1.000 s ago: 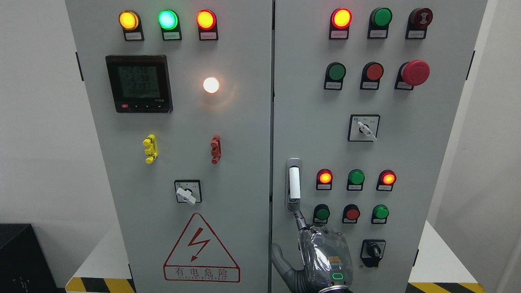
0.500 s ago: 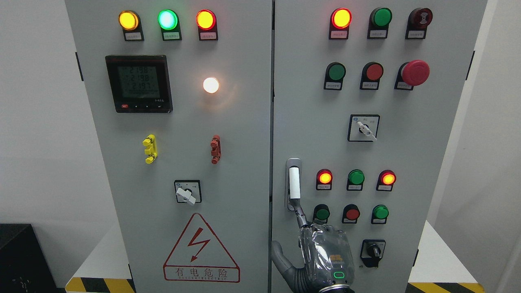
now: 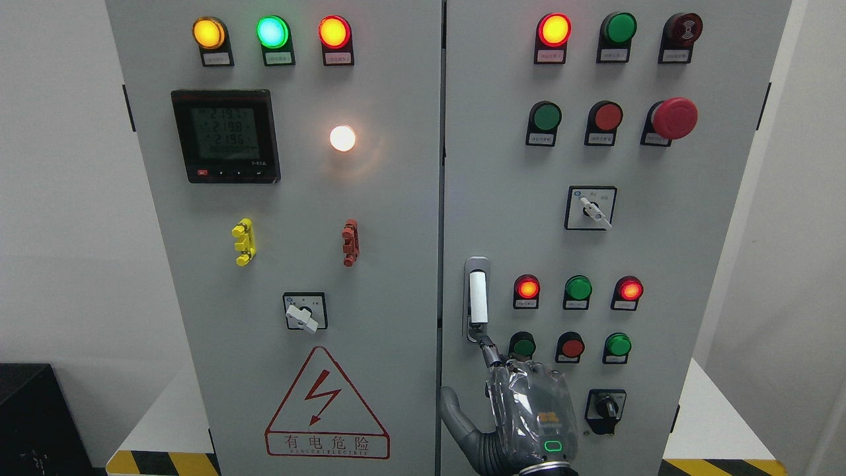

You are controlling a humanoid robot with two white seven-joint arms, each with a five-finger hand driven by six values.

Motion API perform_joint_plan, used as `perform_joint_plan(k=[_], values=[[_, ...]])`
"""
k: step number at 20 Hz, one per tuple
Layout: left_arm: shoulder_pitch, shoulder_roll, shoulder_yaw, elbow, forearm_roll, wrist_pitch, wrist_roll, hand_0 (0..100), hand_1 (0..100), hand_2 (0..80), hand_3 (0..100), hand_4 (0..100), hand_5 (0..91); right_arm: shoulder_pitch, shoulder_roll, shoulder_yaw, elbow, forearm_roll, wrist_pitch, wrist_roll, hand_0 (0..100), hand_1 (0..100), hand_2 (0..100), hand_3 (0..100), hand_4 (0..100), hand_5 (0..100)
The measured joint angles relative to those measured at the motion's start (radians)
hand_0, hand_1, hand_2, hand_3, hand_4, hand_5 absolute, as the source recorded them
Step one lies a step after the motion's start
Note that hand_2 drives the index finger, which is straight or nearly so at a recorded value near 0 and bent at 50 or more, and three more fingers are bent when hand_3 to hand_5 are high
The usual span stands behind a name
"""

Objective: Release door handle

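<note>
One hand (image 3: pixel 529 413) in view, arm rising at bottom edge, side unclear. Forefinger tip touching foot of door handle (image 3: pixel 478 299), low on cabinet's right door (image 3: pixel 661 251); grip state unclear. Risk: fingertip snagging handle during withdrawal, tugging door.

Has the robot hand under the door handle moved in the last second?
Yes. The right hand has risen slightly toward the green button, one finger extended at the foot of the door handle.

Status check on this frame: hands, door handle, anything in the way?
Hand below door handle, one fingertip at its lower end, no grasp. Handle upright, door shut. Nothing in the way.
</note>
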Motion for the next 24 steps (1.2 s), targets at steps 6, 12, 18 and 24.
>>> perform_joint_plan(k=[6, 12, 18, 24], values=[[0.000, 0.000, 0.000, 0.000, 0.000, 0.000, 0.000, 0, 0, 4.4, 11, 0, 0.0, 0.000, 0.000, -0.001, -0.007, -0.002, 0.000, 0.000, 34, 27, 51, 88, 72, 70], [0.000, 0.000, 0.000, 0.000, 0.000, 0.000, 0.000, 0, 0, 4.4, 11, 0, 0.0, 0.001, 0.000, -0.005, -0.012, -0.002, 0.002, -0.003, 6, 33, 57, 92, 72, 69], [0.000, 0.000, 0.000, 0.000, 0.000, 0.000, 0.000, 0, 0, 4.4, 11, 0, 0.0, -0.007, 0.000, -0.008, -0.016, -0.001, 0.003, 0.001, 0, 37, 58, 93, 72, 69], [0.000, 0.000, 0.000, 0.000, 0.000, 0.001, 0.000, 0, 0, 4.4, 10, 0, 0.0, -0.024, 0.000, -0.015, -0.025, 0.001, 0.003, 0.010, 0, 44, 59, 93, 73, 68]])
